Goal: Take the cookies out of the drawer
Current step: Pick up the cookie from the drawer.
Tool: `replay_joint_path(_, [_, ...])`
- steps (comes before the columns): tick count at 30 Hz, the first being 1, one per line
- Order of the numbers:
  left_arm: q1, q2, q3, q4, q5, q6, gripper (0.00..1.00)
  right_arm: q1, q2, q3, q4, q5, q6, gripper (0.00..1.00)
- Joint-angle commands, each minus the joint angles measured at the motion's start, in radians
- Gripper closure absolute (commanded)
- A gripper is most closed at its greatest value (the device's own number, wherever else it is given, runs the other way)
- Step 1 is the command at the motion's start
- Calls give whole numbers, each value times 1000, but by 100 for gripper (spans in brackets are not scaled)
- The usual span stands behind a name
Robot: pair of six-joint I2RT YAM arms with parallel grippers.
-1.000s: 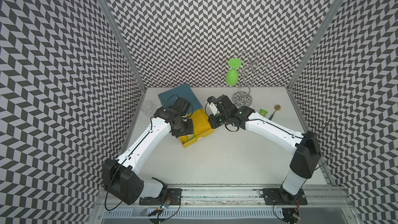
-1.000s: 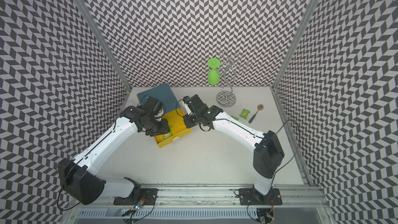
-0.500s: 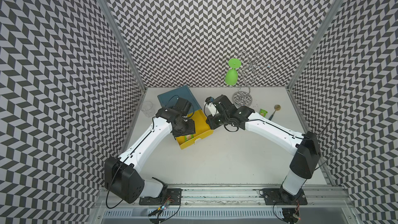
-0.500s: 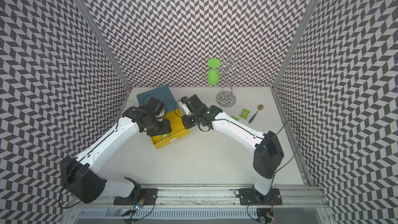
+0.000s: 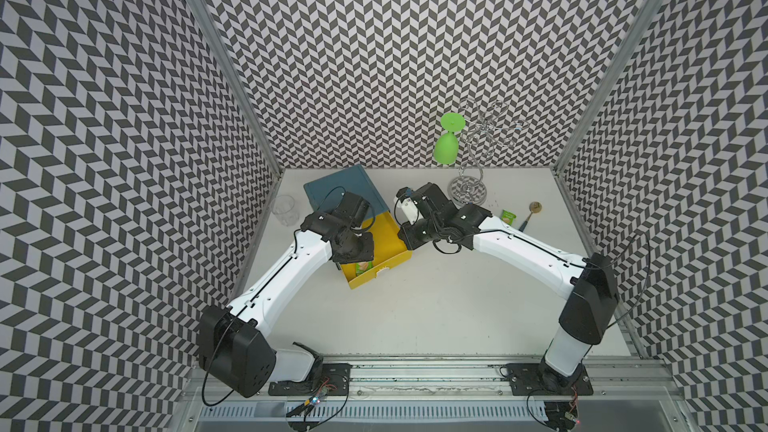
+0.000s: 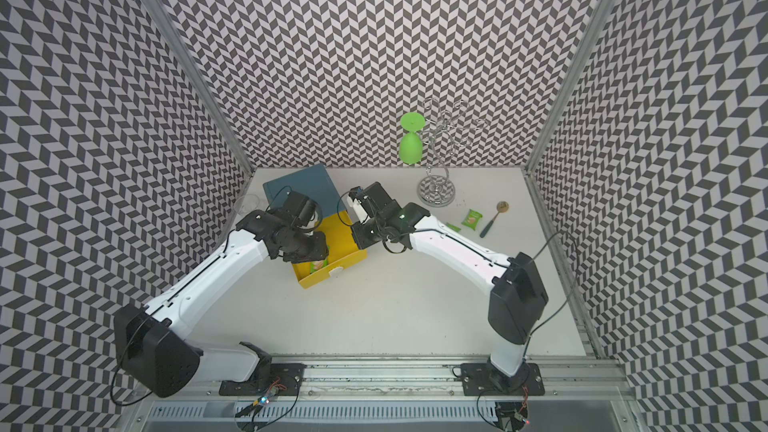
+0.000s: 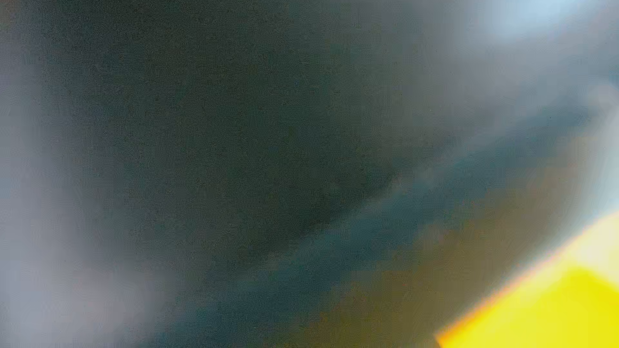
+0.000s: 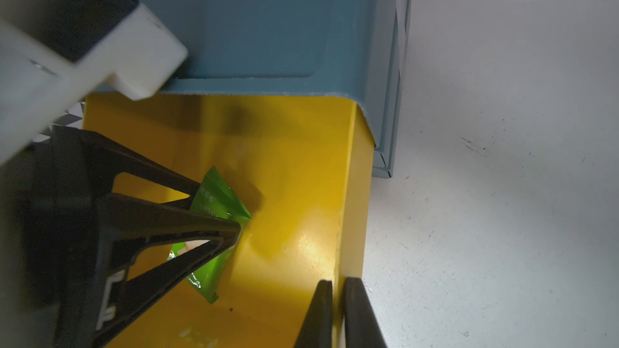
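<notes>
Here, left gripper (image 8: 219, 209) closing on bright-green cookie packet (image 8: 207, 274) inside yellow plastic drawer (image 5: 384, 238), right gripper (image 8: 338, 296) clamped on its three-o'clock wall.

Green goblet (image 5: 446, 148) inverted on chrome rack (image 5: 468, 192), clear tumbler (image 5: 285, 210) beside wall, spoon (image 5: 528, 217), possibly gold-headed

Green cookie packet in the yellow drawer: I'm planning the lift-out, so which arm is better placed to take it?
Left. In the right wrist view the left claw straddles the green packet inside the drawer, while the right claw is shut on the drawer's side wall, likely steadying it.
</notes>
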Motion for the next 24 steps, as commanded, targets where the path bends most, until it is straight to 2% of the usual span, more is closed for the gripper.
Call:
replay_joint_path(1, [11,34,-54,-41,-45,34,61,3,-9,22,43,-32,-26,89])
replay_joint_path(7, [14,19,11,-52,-46,46,63,5,-9,20,46,-32,-24,89])
replay_joint_path(18, [13,-34,148,-55,58,41,62,4,-8,28,43,-10,-24,89])
replay_joint_path(24, [13,-49,176,-44,107,42,61,4,-2,31,43,-2,-20,89])
